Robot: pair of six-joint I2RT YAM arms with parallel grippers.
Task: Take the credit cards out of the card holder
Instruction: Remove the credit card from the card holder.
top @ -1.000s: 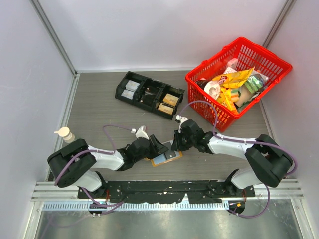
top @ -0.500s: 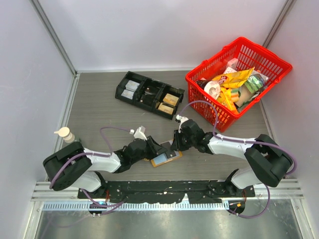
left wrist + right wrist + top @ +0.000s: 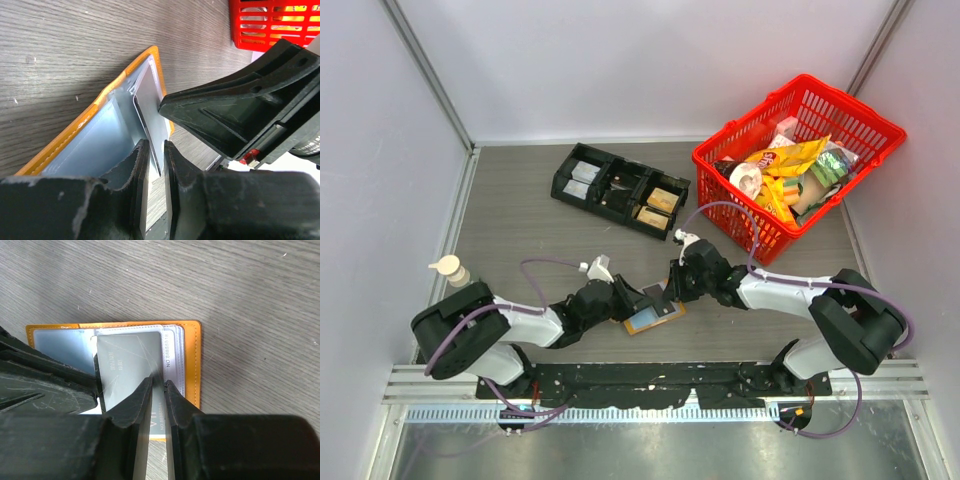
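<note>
From above, the card holder (image 3: 655, 318) lies open near the near edge of the table, about midway along it, with both grippers meeting over it. The left gripper (image 3: 637, 299) comes in from the left and the right gripper (image 3: 670, 291) from the right. That view does not show what either one holds.

The left wrist camera does. Its jaws are closed on a thin grey card (image 3: 151, 102), seen nearly edge-on. The card stands up out of the blue-grey panel inside the orange rim. The right gripper fills the right of that picture and the left jaws hide part of the holder.

The right wrist view shows the card's face, scratched, with faint printing too dim to read. Behind it a stack of pale cards (image 3: 170, 352) sits in the right pocket. One carries a line beginning "NO" and a string of digits that is too small to read with certainty. The letters "VI" show on a pale card near the holder's near edge. The right jaws stand nearly together over that edge. Whether they pinch anything cannot be told.

A black tray (image 3: 620, 190) sits toward the far edge, left of middle. A red basket (image 3: 850, 115) of packets fills the far right corner, its wrappers unreadable. A small bottle (image 3: 449, 268) stands by the left edge.
</note>
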